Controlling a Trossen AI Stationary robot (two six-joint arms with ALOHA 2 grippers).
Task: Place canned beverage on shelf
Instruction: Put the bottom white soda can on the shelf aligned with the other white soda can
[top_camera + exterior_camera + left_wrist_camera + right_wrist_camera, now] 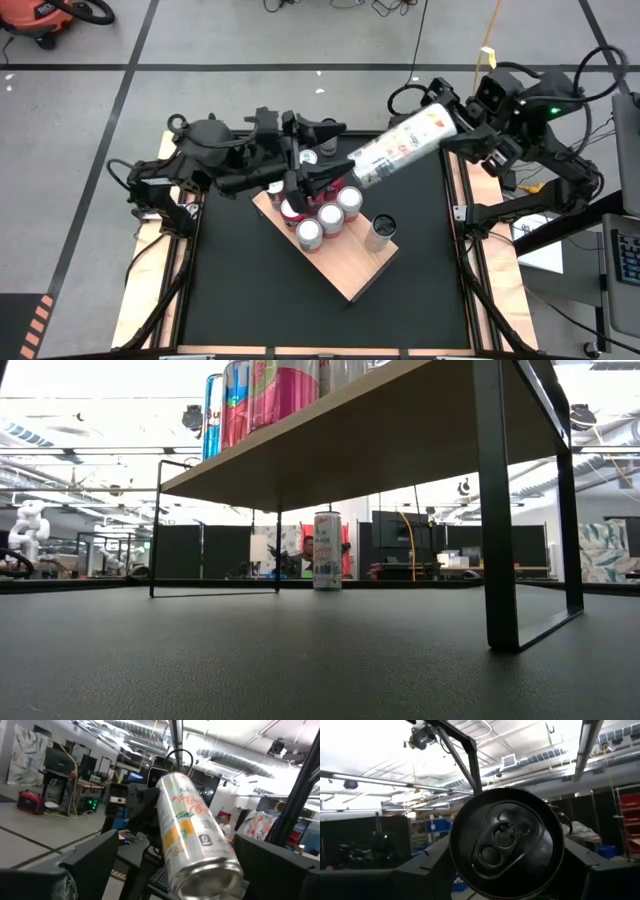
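Observation:
A white canned beverage (pixel 405 145) hangs in the air over the far end of the shelf (pixel 350 275), lying almost level between my two arms. My right gripper (pixel 455 122) is shut on its top end; in the right wrist view the pull-tab lid (pixel 507 842) faces the camera. My left gripper (pixel 176 839) is open, its fingers (pixel 95 860) standing on either side of the can's bottom end (pixel 210 880) without gripping it. The shelf, a pale wood slab on thin black legs (pixel 495 510), stands on the black table. My right gripper (pixel 505 860) pinches the can's wall just behind its top rim (pixel 455 852) between its two fingers, one on each side. The fingers lie along the can, coming from the table's right. The can sticks out toward my left gripper, lifted clear, nearly level.
Several upright cans (pixel 330 215) stand close together on the shelf's far half, with a dark can (pixel 380 232) apart from them; bare wood lies toward the near end. Another can (pixel 327 550) stands on the table beyond the shelf. Wooden strips (pixel 135 300) edge the table.

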